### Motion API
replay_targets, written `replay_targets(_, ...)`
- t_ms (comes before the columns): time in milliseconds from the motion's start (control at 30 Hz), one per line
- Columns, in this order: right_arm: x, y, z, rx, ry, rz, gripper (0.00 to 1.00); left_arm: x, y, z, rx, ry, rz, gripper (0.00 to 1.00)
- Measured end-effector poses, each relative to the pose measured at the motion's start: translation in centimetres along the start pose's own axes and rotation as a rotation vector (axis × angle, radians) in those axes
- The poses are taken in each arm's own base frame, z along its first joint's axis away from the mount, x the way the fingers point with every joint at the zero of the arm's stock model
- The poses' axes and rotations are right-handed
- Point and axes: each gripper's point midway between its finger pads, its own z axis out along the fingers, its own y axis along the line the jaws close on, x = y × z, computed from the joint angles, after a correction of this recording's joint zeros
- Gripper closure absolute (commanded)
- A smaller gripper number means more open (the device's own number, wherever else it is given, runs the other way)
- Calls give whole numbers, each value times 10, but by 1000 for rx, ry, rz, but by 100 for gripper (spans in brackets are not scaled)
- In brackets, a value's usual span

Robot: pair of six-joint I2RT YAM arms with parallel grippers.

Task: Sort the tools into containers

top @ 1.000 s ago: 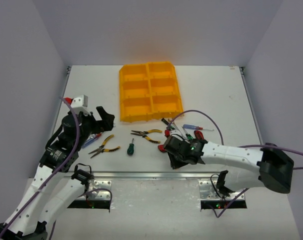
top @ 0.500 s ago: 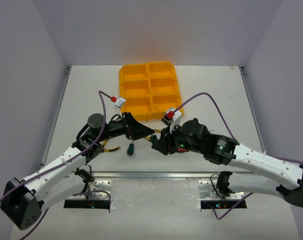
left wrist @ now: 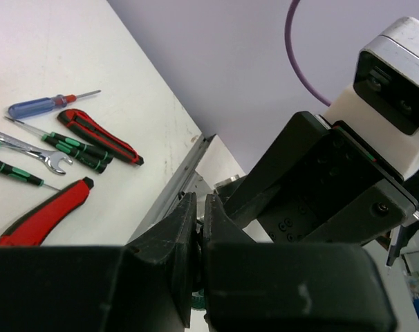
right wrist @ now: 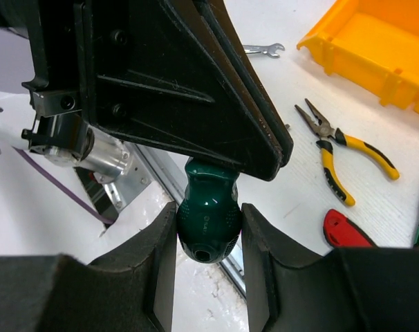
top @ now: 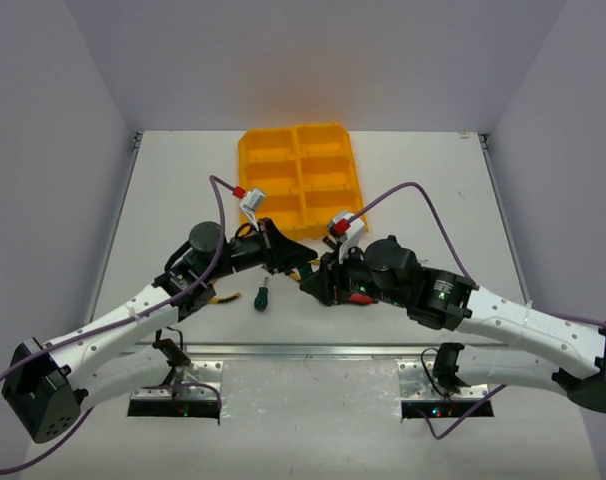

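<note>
A stubby green screwdriver (right wrist: 208,221) hangs in the air between the two arms. My right gripper (right wrist: 208,238) is shut on its bulbous handle. Above the handle, the left gripper's black fingers (right wrist: 189,90) close over the shaft end, which they hide. In the left wrist view my left gripper (left wrist: 200,207) has its jaws pressed together, with a sliver of green showing low between them. From above, the left gripper (top: 295,262) and right gripper (top: 311,283) meet just in front of the yellow-orange tray (top: 301,185), whose compartments look empty.
On the table lie another green screwdriver (top: 261,296), yellow-black pliers (right wrist: 348,155), a silver wrench (right wrist: 263,49), a blue-handled screwdriver (left wrist: 40,105), a red utility knife (left wrist: 99,136), thin green screwdrivers (left wrist: 75,146) and a red handle (left wrist: 47,214). The metal rail runs along the near edge.
The left arm swung in from the left to meet the right arm at the centre, and its jaws went from wide open to shut. The right arm lifted the green screwdriver.
</note>
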Motion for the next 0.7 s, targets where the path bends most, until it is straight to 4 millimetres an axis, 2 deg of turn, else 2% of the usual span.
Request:
replay_targets(33, -1, -1, 1, 6, -3, 0, 56, -2, 2, 0, -16, -5, -1, 100)
replay_targets(67, -2, -2, 1, 15, -9, 1, 48, -4, 3, 1, -34, -11, -2, 100)
replay_targets(133, -4, -5, 2, 31, -20, 0, 1, -9, 8, 2, -80, -27, -1, 100)
replay_targets(233, -5, -15, 2, 85, -29, 4, 1, -29, 27, 5, -235, -83, 5, 100)
replay_targets(367, 5, -44, -11, 242, 6, 12, 1, -77, 69, 5, -540, -215, 37, 100)
replay_targets(533, 14, -78, -48, 415, 6, 17, 1, -140, 136, -8, -843, -347, 52, 100)
replay_targets(600, 10, -83, -64, 430, -32, 28, 1, -169, 166, -16, -969, -403, 62, 100)
replay_targets(700, 7, -87, -82, 440, -76, 44, 1, -219, 207, -11, -1098, -481, 107, 100)
